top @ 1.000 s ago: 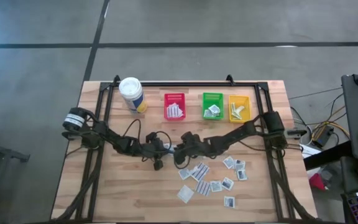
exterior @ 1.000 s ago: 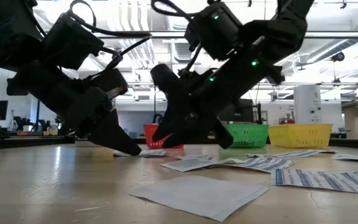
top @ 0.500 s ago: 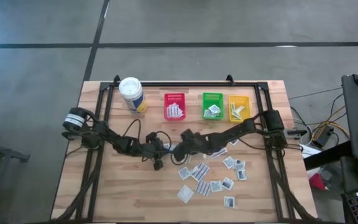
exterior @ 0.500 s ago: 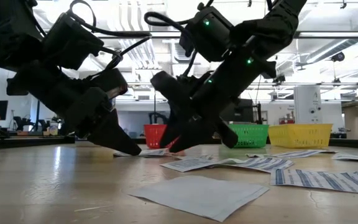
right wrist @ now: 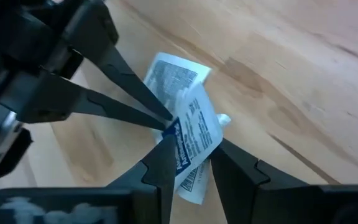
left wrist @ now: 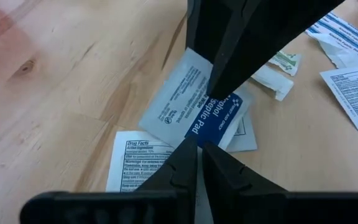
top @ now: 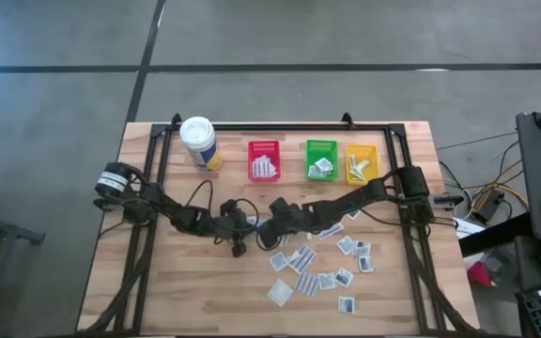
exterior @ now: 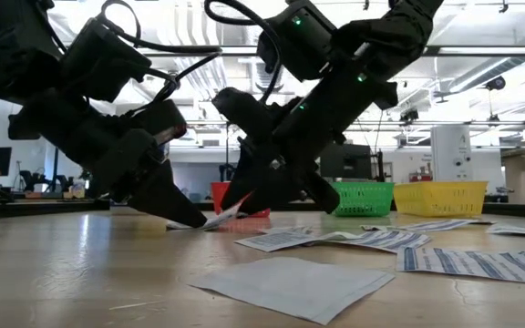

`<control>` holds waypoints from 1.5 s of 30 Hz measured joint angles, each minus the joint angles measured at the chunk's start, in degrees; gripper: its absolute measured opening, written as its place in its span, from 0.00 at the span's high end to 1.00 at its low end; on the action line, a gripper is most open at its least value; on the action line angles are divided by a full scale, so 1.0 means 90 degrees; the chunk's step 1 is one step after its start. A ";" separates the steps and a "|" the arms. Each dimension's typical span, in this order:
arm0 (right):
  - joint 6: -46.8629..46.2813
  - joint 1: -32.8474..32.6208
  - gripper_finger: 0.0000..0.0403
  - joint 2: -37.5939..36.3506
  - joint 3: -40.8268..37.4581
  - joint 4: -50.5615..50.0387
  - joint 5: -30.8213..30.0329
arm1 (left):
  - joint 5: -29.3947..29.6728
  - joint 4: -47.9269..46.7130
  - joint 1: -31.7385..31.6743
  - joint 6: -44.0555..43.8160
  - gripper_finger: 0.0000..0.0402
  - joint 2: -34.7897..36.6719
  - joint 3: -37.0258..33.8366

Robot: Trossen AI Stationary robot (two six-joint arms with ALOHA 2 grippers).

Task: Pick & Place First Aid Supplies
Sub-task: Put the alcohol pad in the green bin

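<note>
High view: the two grippers are shown meeting tip to tip near the table (top: 158, 282) centre, the left gripper (top: 242, 228) reaching in from 9 o'clock and the right gripper (top: 263, 235) from 3 o'clock. The antiseptic packet (left wrist: 211, 118) lies in the narrow space between the two tips, so both arms are about equally near to it. In the left wrist view its long axis is seen running roughly in line with the fingers, over a second white packet (left wrist: 135, 168) lying flat on the wood. The left gripper is nearly closed, its tips pinching one corner of the antiseptic packet; the right gripper (right wrist: 188, 163) stands partly open, a finger on either side of the opposite end, and whether it has contact cannot quite be made out. The low view shows the packet tilted, one edge raised off the table.

The packet is a small flat white oblong with a dark-blue band printed in white and fine text beside it. The remaining loose packets (top: 322, 268) are scattered toward 4 o'clock; the red bin (top: 264, 161), green bin (top: 321, 159) and yellow bin (top: 361, 162) stand at 12 to 1 o'clock.
</note>
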State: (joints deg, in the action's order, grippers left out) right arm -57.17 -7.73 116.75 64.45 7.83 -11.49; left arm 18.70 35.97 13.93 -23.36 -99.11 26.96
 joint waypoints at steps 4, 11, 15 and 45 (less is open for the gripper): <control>0.0159 0.0013 0.78 0.0000 0.0088 0.0005 -0.0002 | 0.0002 0.0000 0.0000 0.0051 0.92 0.0000 0.0000; 0.0269 0.0093 0.78 0.0000 0.0104 -0.0018 -0.0030 | 0.0005 0.0000 0.0003 0.0100 0.92 0.0000 0.0000; 0.0374 0.0193 0.77 0.0000 0.0104 -0.0034 -0.0045 | 0.0005 0.0000 0.0007 0.0100 0.92 0.0000 0.0000; 0.0125 0.0377 0.75 -0.0007 0.0101 -0.0563 0.0372 | 0.0013 0.0001 0.0012 0.0100 0.92 0.0000 0.0000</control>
State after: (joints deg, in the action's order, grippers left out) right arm -56.04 -4.34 116.68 65.36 2.76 -8.14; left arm 18.82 35.97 14.04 -22.46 -99.11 26.96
